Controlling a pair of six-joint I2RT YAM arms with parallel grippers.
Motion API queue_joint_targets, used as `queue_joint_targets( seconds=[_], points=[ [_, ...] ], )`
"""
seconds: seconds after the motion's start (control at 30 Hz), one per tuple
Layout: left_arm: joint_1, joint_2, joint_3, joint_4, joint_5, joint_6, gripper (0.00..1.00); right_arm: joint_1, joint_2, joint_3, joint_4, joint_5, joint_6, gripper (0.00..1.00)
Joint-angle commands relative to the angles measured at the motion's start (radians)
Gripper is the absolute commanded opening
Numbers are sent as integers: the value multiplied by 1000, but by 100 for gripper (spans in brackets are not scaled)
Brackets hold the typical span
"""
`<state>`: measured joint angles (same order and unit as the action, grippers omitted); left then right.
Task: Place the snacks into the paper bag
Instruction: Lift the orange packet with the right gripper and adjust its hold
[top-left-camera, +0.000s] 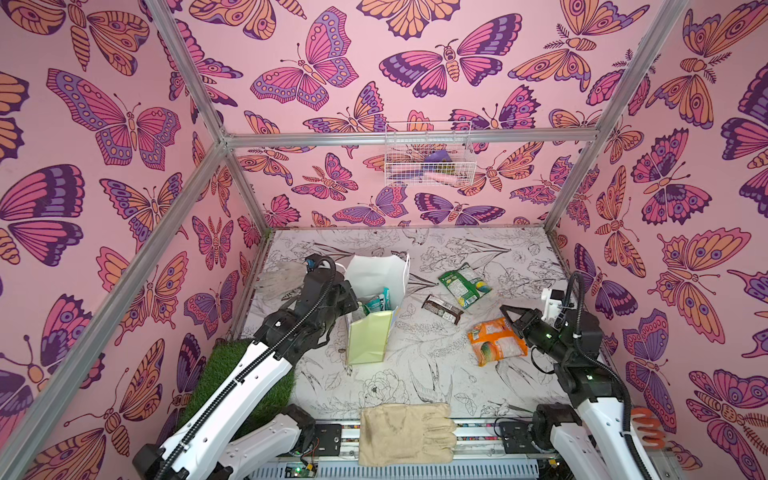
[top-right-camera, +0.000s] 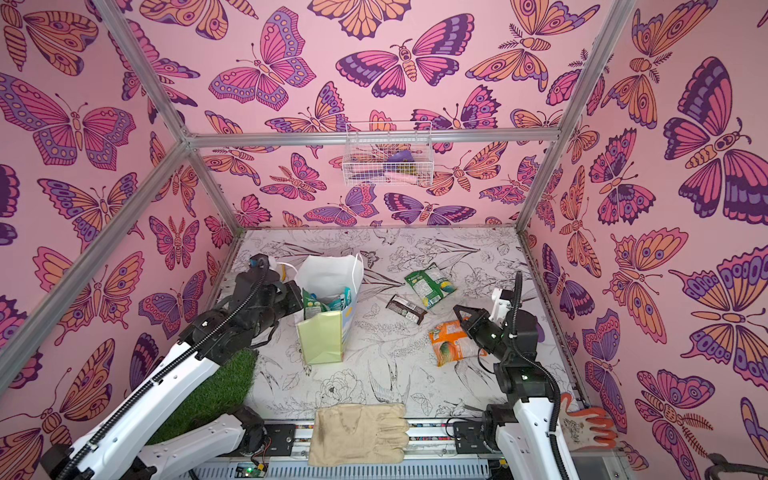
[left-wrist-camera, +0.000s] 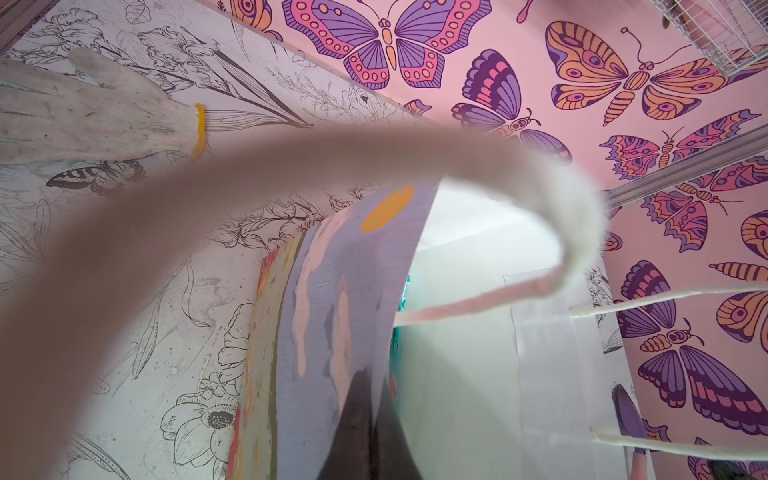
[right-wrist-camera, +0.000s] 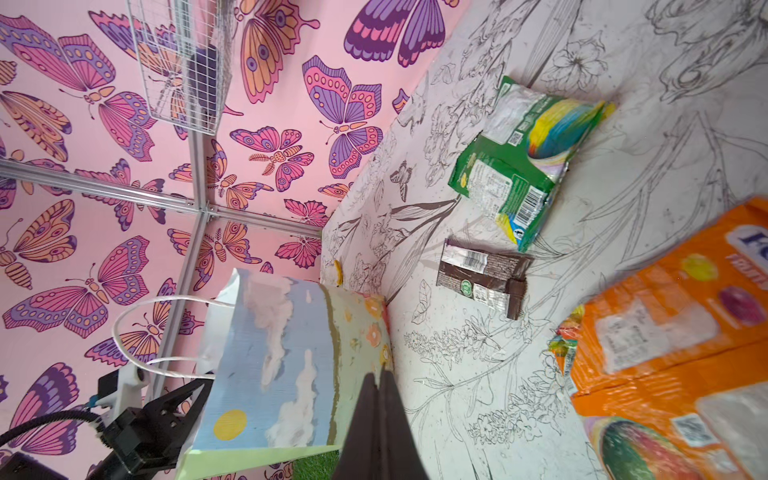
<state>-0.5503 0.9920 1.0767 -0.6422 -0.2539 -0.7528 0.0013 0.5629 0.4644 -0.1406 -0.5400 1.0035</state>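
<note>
The paper bag (top-left-camera: 371, 341) (top-right-camera: 321, 340) stands upright left of the table's middle, and teal packets (top-left-camera: 376, 302) (top-right-camera: 328, 303) show inside it. My left gripper (top-left-camera: 354, 297) (left-wrist-camera: 374, 376) is shut on the bag's left wall at the rim, with one finger outside and one inside. On the table lie three snacks. They are a green packet (top-left-camera: 465, 284) (right-wrist-camera: 523, 166), a dark brown bar (top-left-camera: 442, 309) (right-wrist-camera: 482, 278) and an orange packet (top-left-camera: 494, 343) (right-wrist-camera: 673, 332). My right gripper (top-left-camera: 504, 310) (right-wrist-camera: 376, 378) is shut and holds nothing. Its tips hover just past the orange packet's far edge.
A beige glove (top-left-camera: 403, 432) lies over the front rail. A white knit glove (left-wrist-camera: 104, 116) lies behind my left arm, and an orange-and-white glove (top-right-camera: 586, 428) sits at the front right. A grass patch (top-left-camera: 245, 382) lies under my left arm. A wire basket (top-left-camera: 428, 158) hangs on the rear wall.
</note>
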Motion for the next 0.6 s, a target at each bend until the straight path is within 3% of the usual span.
queue_joint_targets(
  seconds=[0.0, 0.1, 0.13, 0.2, 0.23, 0.27, 0.3, 0.43, 0.57],
  points=[
    [0, 11, 17, 15, 14, -2, 0, -1, -1, 42, -27, -11, -30, 0],
    [-1, 12, 16, 16, 16, -2, 0, -1, 1, 51, -89, 32, -59, 0],
    [-2, 11, 15, 16, 16, -1, 0, -1, 4, 53, -122, 53, -68, 8],
    [-1, 8, 13, 16, 15, 0, 0, -1, 17, 53, -185, 112, -76, 37],
    [-2, 7, 11, 17, 15, 0, 0, -1, 30, 53, -222, 143, -78, 63],
    [-2, 6, 9, 16, 15, 0, 0, -1, 42, 50, -240, 155, -84, 80],
    [-2, 4, 8, 16, 14, 0, 0, -1, 56, 45, -244, 152, -82, 87],
    [-2, -1, 3, 16, 12, 1, 0, -1, 102, -24, -197, 118, -5, 100],
    [-1, -1, -1, 16, 13, 1, 0, -1, 146, -110, -148, 91, 95, 99]
  ],
)
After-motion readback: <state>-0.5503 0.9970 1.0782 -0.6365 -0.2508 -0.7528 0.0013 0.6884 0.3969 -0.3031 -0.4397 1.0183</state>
